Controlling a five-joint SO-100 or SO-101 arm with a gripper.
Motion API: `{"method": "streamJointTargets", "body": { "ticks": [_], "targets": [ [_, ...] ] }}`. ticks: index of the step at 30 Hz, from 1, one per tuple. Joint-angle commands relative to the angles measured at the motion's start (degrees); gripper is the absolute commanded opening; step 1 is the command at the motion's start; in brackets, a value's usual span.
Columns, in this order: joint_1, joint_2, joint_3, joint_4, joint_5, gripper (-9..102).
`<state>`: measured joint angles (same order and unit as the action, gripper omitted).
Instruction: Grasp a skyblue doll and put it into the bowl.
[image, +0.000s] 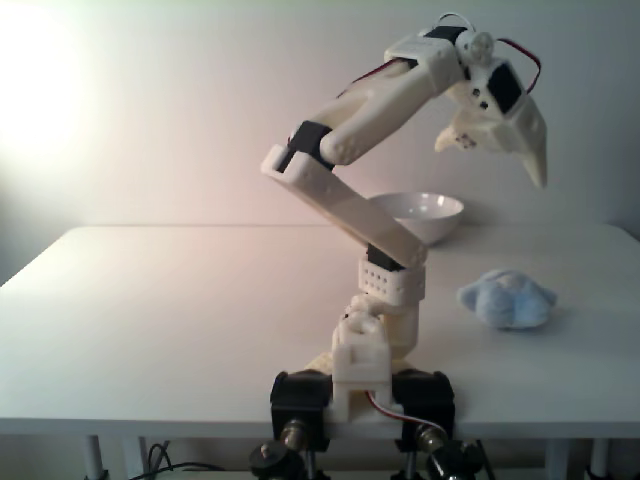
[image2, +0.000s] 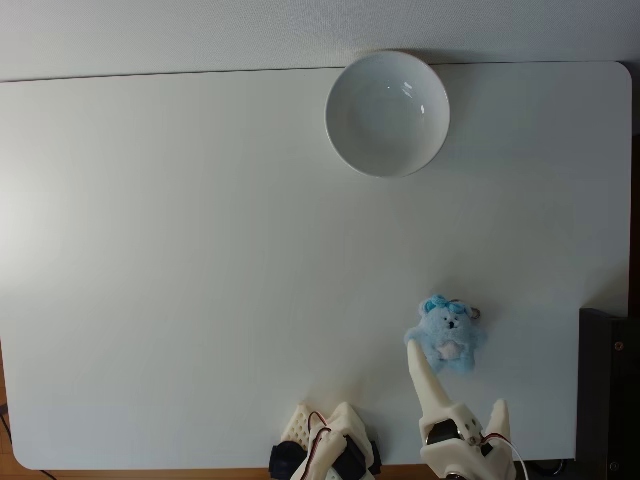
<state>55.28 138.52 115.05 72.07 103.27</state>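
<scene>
I am looking at a wide white table (image2: 180, 280) that takes up nearly all of the top-down fixed view and runs as a flat slab across the front-on fixed view. Clamped at its near edge is my white arm (image: 345, 195), folded up and over so the gripper (image: 500, 150) hangs high in the air, fingers tilted well forward, well clear of the tabletop.

The bowl (image2: 387, 113), white, glossy and empty, sits well beyond the jaws at the far edge of the table, a little to their left in the top-down view.

The skyblue doll (image2: 446, 335), a small fuzzy pale-blue plush, lies on the table far below the jaws. From above, the tip of the long finger overlaps its left edge, while the front-on view shows a clear gap of air between them, so nothing is touching.

The jaws are parted, one long finger and a shorter one spread wide, holding nothing.

My judgement: nothing of the task is done yet. I have lined up over the doll at most; descending, closing on it, carrying it to the bowl and releasing all remain.
</scene>
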Motion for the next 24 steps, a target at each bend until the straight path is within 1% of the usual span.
{"method": "streamJointTargets", "body": {
  "ticks": [1,10,19,24],
  "targets": [
    [0.6,-3.1,-2.1,-0.4,0.3,76],
    [0.6,-11.3,-2.1,-0.5,0.3,76],
    [0.6,-19.8,-2.0,-6.8,-0.1,76],
    [0.6,-24.1,-2.0,-7.3,-0.4,76]
  ]
}}
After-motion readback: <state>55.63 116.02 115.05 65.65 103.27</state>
